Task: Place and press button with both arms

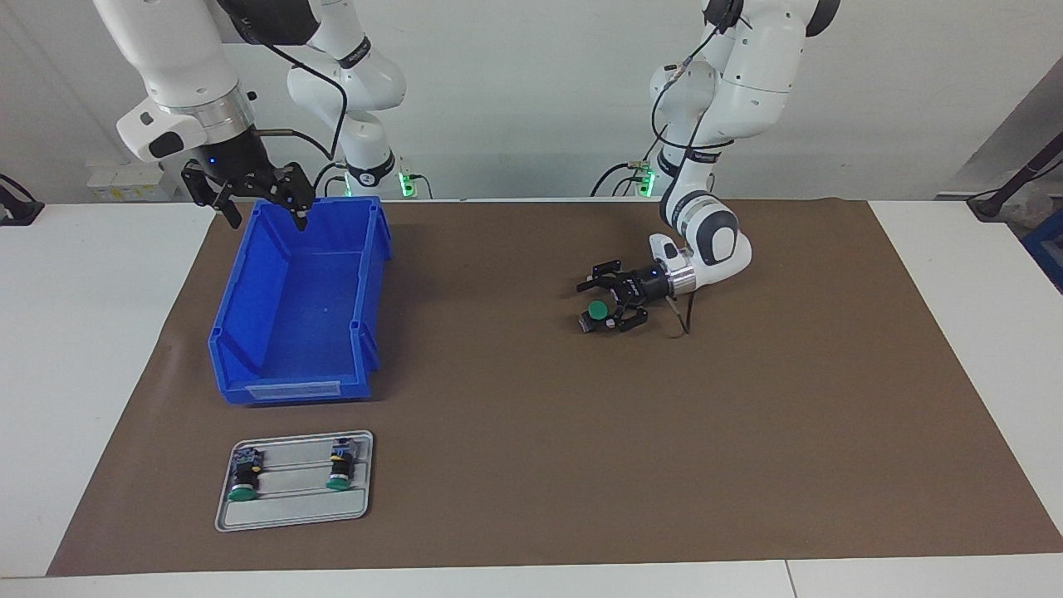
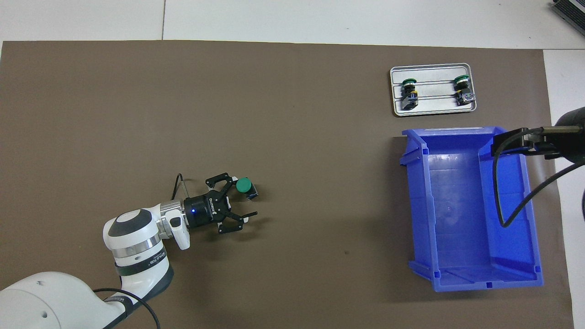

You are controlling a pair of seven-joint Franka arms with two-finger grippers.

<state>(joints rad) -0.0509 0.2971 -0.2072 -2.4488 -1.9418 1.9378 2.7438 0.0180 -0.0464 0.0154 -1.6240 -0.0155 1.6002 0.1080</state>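
I saw the blue bin standing empty at the right arm's end of the desk, the right claw waiting spread wide over its rim. The left claw lay low with jaws wide apart around the button, which rested on the desk, apparently just set down for pressing, I judged.

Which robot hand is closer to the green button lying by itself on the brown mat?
The left. The left gripper is low over the mat with its open fingers around the button. The right gripper hangs open above the blue bin, toward the right arm's end of the table.
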